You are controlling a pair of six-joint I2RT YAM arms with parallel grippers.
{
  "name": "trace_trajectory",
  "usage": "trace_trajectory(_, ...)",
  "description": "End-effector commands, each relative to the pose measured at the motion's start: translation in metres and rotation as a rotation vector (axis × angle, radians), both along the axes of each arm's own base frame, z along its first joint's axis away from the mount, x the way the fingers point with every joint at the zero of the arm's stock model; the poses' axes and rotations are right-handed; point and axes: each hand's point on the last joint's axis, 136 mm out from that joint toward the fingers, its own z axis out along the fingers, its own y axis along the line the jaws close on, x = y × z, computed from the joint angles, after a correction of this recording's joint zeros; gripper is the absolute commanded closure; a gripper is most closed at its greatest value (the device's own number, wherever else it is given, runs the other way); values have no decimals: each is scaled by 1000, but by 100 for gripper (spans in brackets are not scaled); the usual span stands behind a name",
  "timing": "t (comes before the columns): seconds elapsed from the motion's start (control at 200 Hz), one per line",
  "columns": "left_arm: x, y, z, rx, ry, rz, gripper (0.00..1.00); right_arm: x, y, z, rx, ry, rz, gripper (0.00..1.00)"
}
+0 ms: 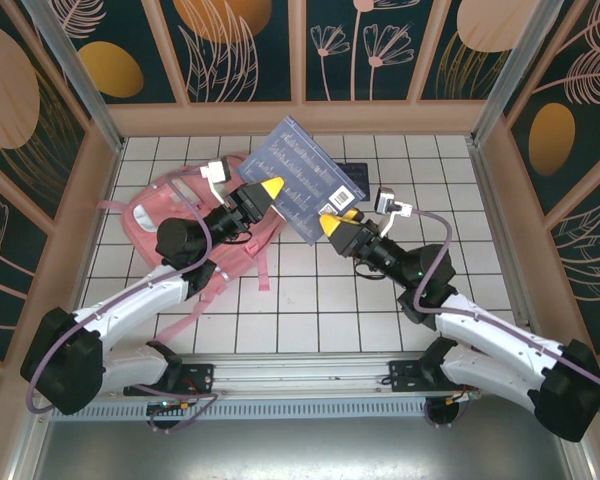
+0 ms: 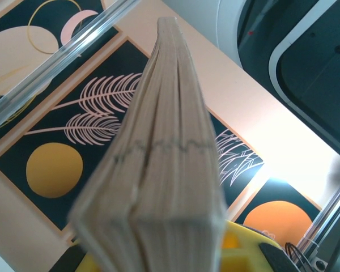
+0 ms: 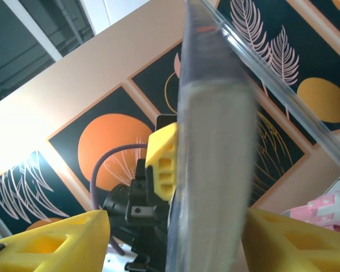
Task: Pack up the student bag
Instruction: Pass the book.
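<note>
**Book held aloft at the left, bag flat below**

The student bag (image 1: 140, 220) lies flat on the counter (image 1: 310, 300) at the left, partly under the left arm (image 1: 150, 290). That arm reaches forward over the bag with its wrist raised. The left jaws are closed tight on the left edge of a blue book (image 1: 305, 180) and hold it clear of the counter, probably so it can be steered to the bag's opening. The book hangs tilted between the arms. The right arm (image 1: 480, 335) angles in from the right, elbow low. The right jaws stand spread around the book's lower corner with one pad clear of the cover, so the left arm alone seems to carry the book.
</note>
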Motion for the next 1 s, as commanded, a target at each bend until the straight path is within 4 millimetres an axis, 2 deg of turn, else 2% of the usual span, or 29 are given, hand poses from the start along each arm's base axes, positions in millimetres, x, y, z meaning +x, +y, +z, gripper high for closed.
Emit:
trace_trajectory(0.0, -11, 7, 16, -73, -51, -3, 100, -1, -11, 37, 112, -85, -44, 40)
trace_trajectory(0.1, -12, 6, 14, -70, -45, -7, 100, 5, -10, 38, 118, -77, -65, 45)
trace_trajectory(0.18, -12, 4, 12, -61, -43, -9, 100, 9, -8, 39, 119, -72, -72, 53)
trace_trajectory(0.235, -11, 3, 10, -54, -37, -8, 100, 10, -6, 40, 117, -76, -68, 69)
trace_trajectory(0.32, -8, 2, 6, -37, -24, 3, 100, 11, -3, 40, 104, -79, -63, 100)
trace_trajectory(0.335, -7, 2, 5, -31, -19, 8, 100, 11, -3, 39, 101, -77, -66, 100)
trace_trajectory(0.35, -6, 1, 4, -24, -14, 11, 95, 12, -3, 38, 99, -73, -70, 100)
trace_trajectory(0.415, 2, -3, -5, 32, 19, 38, 62, 16, -7, 32, 78, -54, -109, 100)
trace_trajectory(0.445, 7, -4, -11, 74, 37, 63, 51, 21, -12, 28, 66, -35, -150, 100)
trace_trajectory(0.53, 26, 2, -32, 219, 103, 207, 36, 35, -32, 11, 2, 26, -283, 100)
trace_trajectory(0.625, 51, 29, -55, 395, 182, 428, 21, 50, -52, -15, -122, 117, -421, 100)
trace_trajectory(0.64, 56, 36, -54, 403, 190, 464, 20, 52, -55, -20, -140, 131, -432, 100)
trace_trajectory(0.741, 91, 74, -76, 489, 331, 586, 20, 64, -73, -46, -244, 232, -507, 100)
trace_trajectory(0.806, 113, 89, -93, 518, 427, 612, 21, 72, -82, -64, -290, 309, -542, 100)
trace_trajectory(0.881, 134, 95, -113, 530, 528, 593, 23, 76, -88, -77, -304, 369, -542, 100)
trace_trajectory(0.906, 141, 97, -127, 544, 576, 584, 26, 77, -90, -80, -307, 385, -541, 100)
trace_trajectory(0.921, 146, 98, -123, 535, 585, 583, 27, 78, -90, -83, -313, 393, -540, 100)
trace_trajectory(0.991, 166, 100, -142, 548, 684, 556, 33, 81, -93, -93, -349, 433, -559, 100)
